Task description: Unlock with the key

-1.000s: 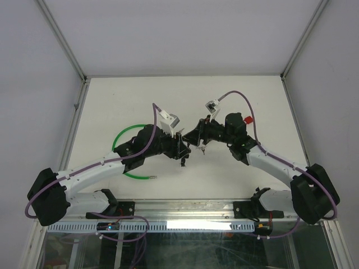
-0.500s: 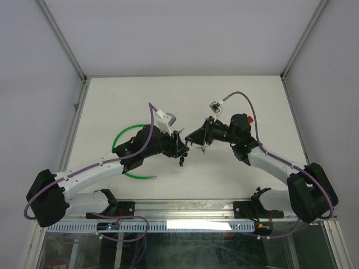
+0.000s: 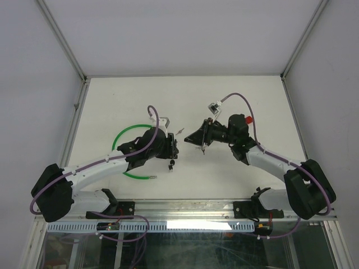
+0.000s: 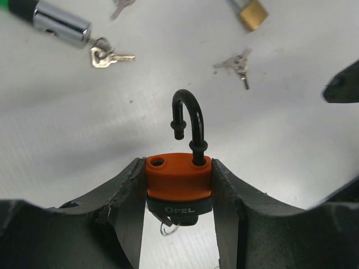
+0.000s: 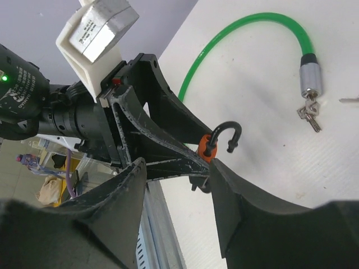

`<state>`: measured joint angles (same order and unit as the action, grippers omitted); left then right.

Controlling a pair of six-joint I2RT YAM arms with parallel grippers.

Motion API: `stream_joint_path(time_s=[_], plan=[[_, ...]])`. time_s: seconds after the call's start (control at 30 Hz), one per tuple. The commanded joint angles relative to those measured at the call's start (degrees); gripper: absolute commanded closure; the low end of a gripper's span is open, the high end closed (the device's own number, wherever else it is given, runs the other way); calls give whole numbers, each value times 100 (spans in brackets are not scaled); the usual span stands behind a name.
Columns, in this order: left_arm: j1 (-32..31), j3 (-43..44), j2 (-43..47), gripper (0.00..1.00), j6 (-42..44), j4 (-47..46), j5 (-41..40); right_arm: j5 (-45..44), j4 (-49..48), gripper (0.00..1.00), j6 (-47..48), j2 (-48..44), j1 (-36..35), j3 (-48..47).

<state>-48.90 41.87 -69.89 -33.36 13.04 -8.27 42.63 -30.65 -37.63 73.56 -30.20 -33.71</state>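
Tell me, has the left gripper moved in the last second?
Yes. The left gripper, clamping the padlock, has drawn back leftward toward the green cable, away from the right gripper.

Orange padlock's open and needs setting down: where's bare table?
Free: the far table strip between back wall and arms. Crowded: around the left end effector holding the orange padlock: green cable lock, keys, brass padlock.

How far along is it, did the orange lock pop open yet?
Done, it looks: on the orange plastic padlock, the black metal shackle stands lifted, one end out of its hole. In hand: the left fingers clamp the padlock's body; a thin ring dangles under it, maybe the key's. The right fingers are spread, holding nothing. Left: probably just setting the lock down.
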Motion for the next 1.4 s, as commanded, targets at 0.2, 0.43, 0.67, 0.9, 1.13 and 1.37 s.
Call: stream_joint_path(time_s=[0.2,0.43,0.67,0.9,1.13,1.37], plan=[[660,287,-615,90,-612,542,-88,-888,478,48,361,86,5,66],[714,649,-884,91,-452,296,746,-1349,949,48,615,-82,0,114],[1282,816,-1563,93,-674,858,1015,-1605,1275,48,766,-183,-3,137],[1744,817,-1968,92,-894,1214,1349,-1736,1409,48,840,-225,0,142],[1867,1028,-2232,89,-988,1998,450,-1948,1644,48,942,-295,-6,114],[1867,1281,-2511,80,-1084,2602,-619,-2311,2020,47,1108,-358,-36,-3]])
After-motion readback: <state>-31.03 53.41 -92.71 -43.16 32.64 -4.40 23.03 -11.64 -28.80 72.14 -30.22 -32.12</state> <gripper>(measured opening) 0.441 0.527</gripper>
